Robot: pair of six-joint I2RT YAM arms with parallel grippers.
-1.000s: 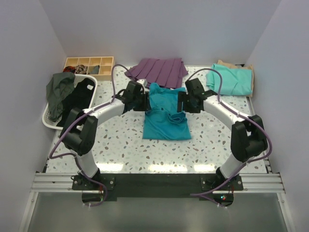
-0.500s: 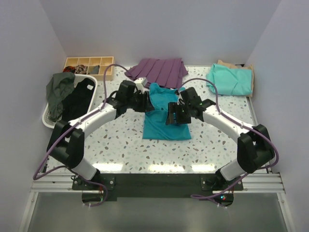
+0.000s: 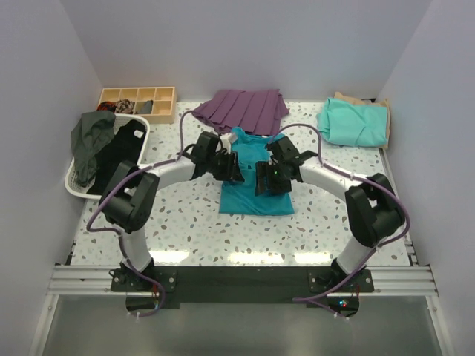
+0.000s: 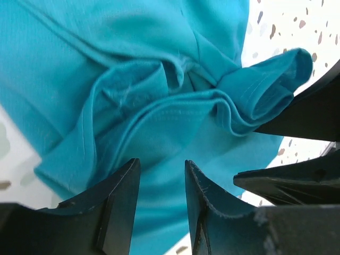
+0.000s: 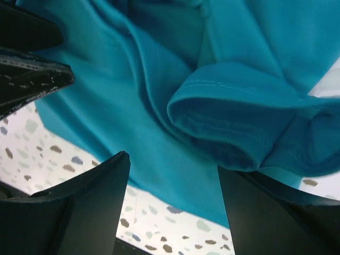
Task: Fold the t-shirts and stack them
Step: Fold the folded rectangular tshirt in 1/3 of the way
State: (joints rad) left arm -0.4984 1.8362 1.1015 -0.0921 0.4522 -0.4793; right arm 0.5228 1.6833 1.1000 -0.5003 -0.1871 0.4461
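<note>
On the left, the left tool point(image 4: 161, 164) hangs low over the teal-blue t-shirt point(image 3: 256, 196), jaws narrowly apart with nothing between them, right above its bunched folds. That shirt lies partly folded in the middle of the table point(image 3: 193, 222), and the right tool point(image 5: 172, 162) hovers beside it, jaws wide and empty over a rolled hem. Far right, the mint-green t-shirt point(image 3: 355, 122) rests folded on the tan t-shirt point(image 3: 349, 97).

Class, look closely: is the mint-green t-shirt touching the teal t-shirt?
Apart. The top view shows bare speckled table between the mint-green t-shirt at the far right and the teal t-shirt in the middle.
</note>
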